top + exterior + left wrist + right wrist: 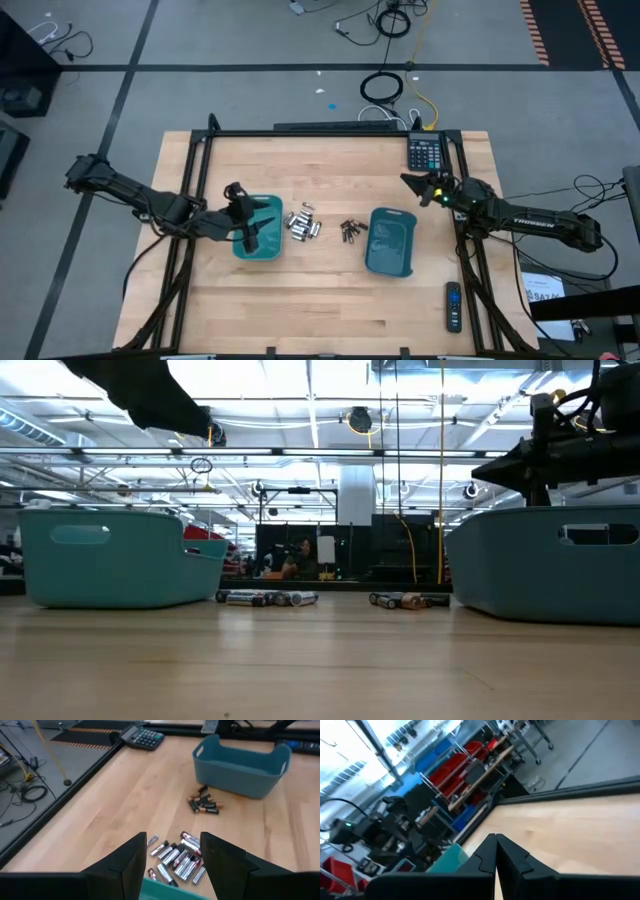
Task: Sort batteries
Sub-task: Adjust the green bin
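Silvery batteries (pixel 176 857): nearest ones partly hidden behind the left gripper's fingers (pixel 131 865) and the left tray's rim (pixel 165 890)
Left tray: only a sliver of rim inside the left wrist view
Battery markings: too small to read in the high view (pixel 302 224)
Right tray (pixel 560 565): cut off by the low view's edge
Right tray interior: hidden behind its wall in the low view
Remote (pixel 453 306): buttons too small to tell

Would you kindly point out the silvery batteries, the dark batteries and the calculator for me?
silvery batteries (pixel 302 224): high view, middle of the pile beside the left tray.
dark batteries (pixel 350 231): high view, centre of the cluster.
calculator (pixel 424 153): high view, on its keypad.
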{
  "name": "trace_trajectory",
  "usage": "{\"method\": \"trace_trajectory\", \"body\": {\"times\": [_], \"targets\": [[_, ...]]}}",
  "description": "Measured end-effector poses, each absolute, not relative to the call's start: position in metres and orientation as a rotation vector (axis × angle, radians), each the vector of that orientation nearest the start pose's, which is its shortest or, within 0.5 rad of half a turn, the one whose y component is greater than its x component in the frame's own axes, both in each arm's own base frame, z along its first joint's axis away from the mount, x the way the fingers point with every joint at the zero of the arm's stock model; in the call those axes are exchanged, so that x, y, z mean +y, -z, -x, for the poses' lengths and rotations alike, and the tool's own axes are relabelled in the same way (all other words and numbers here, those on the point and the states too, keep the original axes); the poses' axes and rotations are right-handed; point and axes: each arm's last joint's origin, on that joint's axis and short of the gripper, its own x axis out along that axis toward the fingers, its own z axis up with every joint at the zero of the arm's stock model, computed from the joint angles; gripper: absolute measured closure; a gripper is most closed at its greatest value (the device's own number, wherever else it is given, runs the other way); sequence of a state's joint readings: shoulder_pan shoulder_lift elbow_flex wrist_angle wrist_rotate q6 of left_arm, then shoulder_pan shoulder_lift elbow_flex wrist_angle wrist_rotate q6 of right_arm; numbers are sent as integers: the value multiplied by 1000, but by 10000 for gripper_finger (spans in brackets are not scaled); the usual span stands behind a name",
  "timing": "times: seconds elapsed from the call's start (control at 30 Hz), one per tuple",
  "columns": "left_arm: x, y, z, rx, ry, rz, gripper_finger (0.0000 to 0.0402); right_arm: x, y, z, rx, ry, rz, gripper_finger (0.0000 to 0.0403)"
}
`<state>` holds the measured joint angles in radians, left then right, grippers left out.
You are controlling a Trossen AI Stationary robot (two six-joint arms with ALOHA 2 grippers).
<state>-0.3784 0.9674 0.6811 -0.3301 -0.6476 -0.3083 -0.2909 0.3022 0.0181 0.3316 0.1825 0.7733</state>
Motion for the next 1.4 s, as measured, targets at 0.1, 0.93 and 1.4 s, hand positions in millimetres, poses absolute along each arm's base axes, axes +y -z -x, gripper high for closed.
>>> {"method": "trace_trajectory", "body": {"times": [0.1,0.93,1.4], "targets": [[-58,-256,-189,494,-336,-8,206,-38,-177,-110,-242,418,-783,403],[-41,-244,-224,844,-282,64,206,-30,-176,-113,-88,173,-663,403],[-21,-186,-244,1402,-143,61,206,-27,-205,-120,-1,187,-375,403]]}}
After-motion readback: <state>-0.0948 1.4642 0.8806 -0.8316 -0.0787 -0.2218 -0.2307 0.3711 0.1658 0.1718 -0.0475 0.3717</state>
